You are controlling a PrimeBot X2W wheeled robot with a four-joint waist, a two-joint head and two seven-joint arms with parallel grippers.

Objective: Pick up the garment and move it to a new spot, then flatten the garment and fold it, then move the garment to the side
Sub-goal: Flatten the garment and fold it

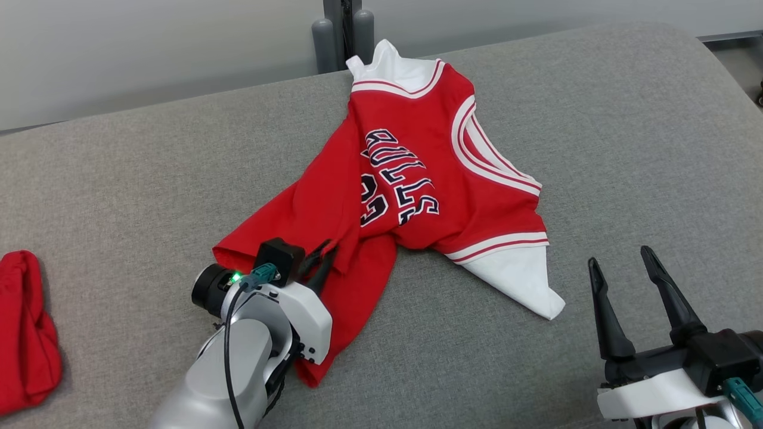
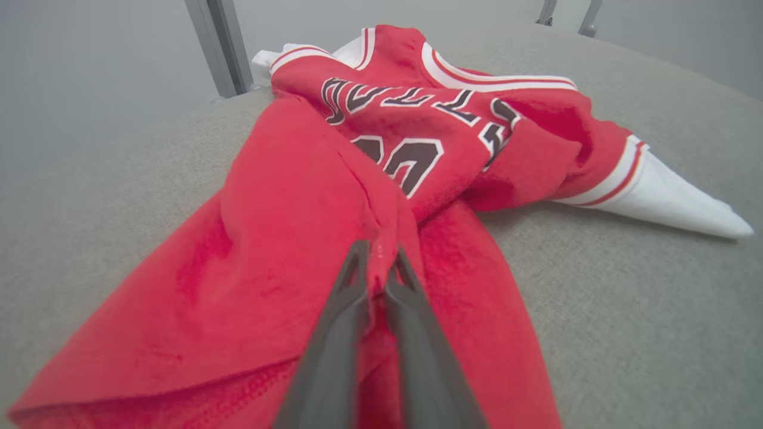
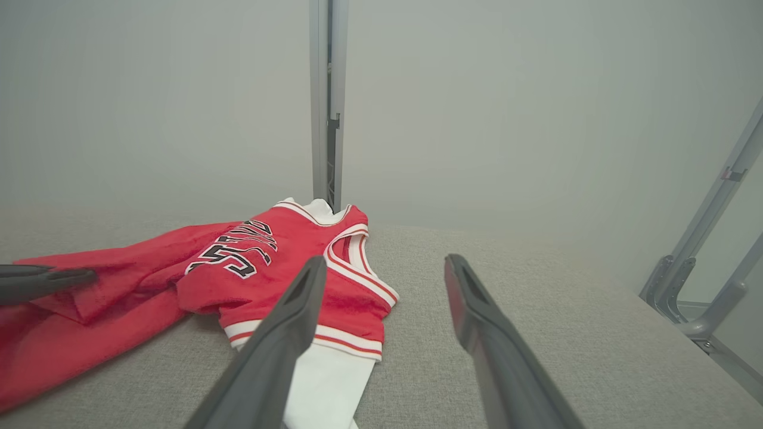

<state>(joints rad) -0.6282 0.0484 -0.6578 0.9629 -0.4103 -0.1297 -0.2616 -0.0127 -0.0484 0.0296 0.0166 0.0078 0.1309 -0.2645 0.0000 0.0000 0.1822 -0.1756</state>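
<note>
The garment point(image 1: 417, 179) is a red basketball jersey with white trim and dark lettering, lying crumpled on the grey cushioned surface point(image 1: 626, 149). It also appears in the left wrist view as the garment point(image 2: 286, 250) and in the right wrist view as the garment point(image 3: 262, 262). My left gripper point(image 1: 319, 262) is at the jersey's near left part, and its fingers point(image 2: 351, 286) pinch a raised ridge of red cloth between them. My right gripper point(image 1: 626, 280) stands open at the lower right, apart from the jersey's white corner, with nothing between its fingers point(image 3: 298, 316).
Another bundle of red cloth point(image 1: 24, 333) lies at the left edge of the surface. A grey upright post point(image 1: 343, 30) rises behind the far edge. Metal frame legs point(image 3: 703, 280) stand off the right side. Bare grey cushion stretches to the right of the jersey.
</note>
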